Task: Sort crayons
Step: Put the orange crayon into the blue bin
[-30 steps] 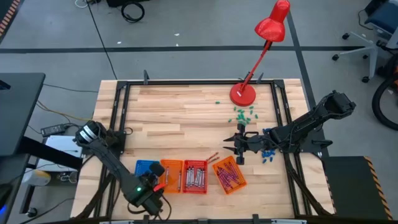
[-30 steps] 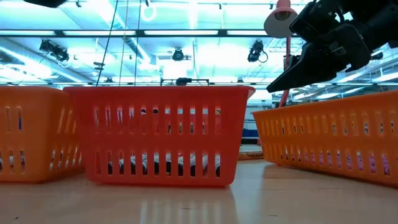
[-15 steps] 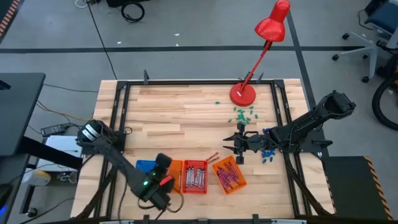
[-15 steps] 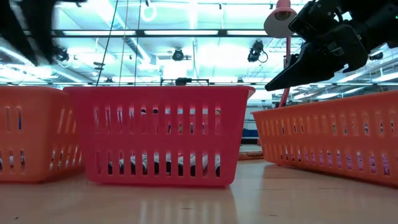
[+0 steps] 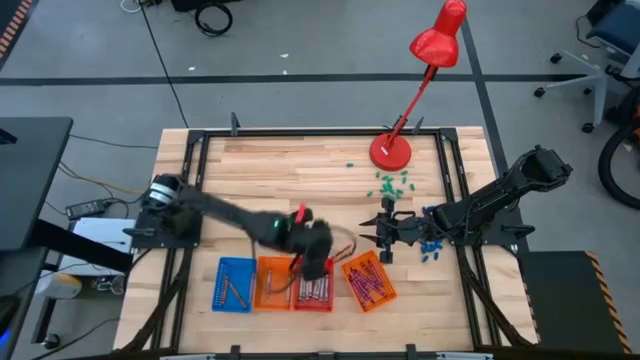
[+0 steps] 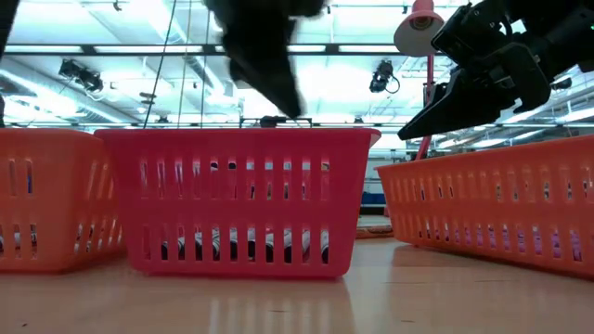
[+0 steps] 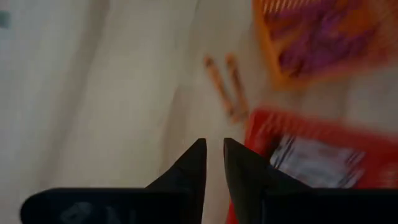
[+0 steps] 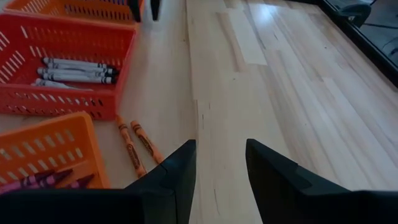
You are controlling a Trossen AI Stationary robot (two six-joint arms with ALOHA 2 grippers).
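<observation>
Now two orange crayons [image 8: 138, 144] lie loose on the counter [image 5: 300, 180], just beside the red basket [image 5: 313, 283] and the tilted orange basket [image 5: 368, 281]. Above the red basket, the left claw [image 7: 213, 162] is nearly closed and holds nothing. The right claw [image 8: 219, 167] waits nearby, spread and empty. Crayons are likely light, stiff and slightly waxy; pinch one at mid-length, across its width.
</observation>
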